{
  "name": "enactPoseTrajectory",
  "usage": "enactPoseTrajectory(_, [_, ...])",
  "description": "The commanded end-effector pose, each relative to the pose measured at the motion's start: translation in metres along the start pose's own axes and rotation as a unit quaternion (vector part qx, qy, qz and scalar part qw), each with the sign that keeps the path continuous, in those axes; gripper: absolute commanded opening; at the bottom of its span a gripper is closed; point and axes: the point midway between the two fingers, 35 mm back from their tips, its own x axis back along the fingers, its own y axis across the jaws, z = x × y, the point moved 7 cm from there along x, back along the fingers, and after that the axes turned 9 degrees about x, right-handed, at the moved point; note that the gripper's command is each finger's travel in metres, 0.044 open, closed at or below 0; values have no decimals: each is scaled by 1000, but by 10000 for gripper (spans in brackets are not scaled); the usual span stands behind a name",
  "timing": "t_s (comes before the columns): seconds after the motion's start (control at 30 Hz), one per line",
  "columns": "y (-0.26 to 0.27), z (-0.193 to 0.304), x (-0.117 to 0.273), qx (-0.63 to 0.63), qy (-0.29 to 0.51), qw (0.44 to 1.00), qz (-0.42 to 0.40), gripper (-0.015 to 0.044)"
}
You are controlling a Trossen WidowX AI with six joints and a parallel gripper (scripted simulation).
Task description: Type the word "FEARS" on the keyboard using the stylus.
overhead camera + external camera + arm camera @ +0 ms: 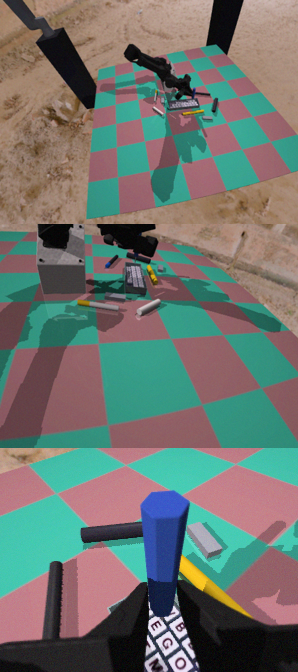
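My gripper [191,92] [135,249] [162,587] is shut on the blue stylus [194,92] [136,254] [165,548], which stands roughly upright between the fingers with its thick end up. The small keyboard [184,104] [135,278] [167,643] lies below, dark with pale keys. In the exterior view the stylus's thin tip is at the keyboard's far end; whether it touches a key I cannot tell. In the wrist view the letters E, G, O and B show; the fingers and stylus hide the tip and many keys.
A black cylinder [215,105] [138,257] [112,532], a dark pen [112,262] [53,598], a yellow stick [192,112] [152,274] and a grey block [207,118] [205,540] lie around the keyboard. A white cylinder [158,111] [148,307], a yellow-ended white pen [98,306] and another grey block [115,296] lie beyond its other end.
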Motion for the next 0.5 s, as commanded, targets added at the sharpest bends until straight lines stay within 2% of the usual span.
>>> enactPoseTrajectory(0.0, [-7, 4, 6, 1, -1, 1000, 1, 0])
enactPoseTrajectory(0.47, [-27, 23, 36, 0, 1, 1000, 0, 0])
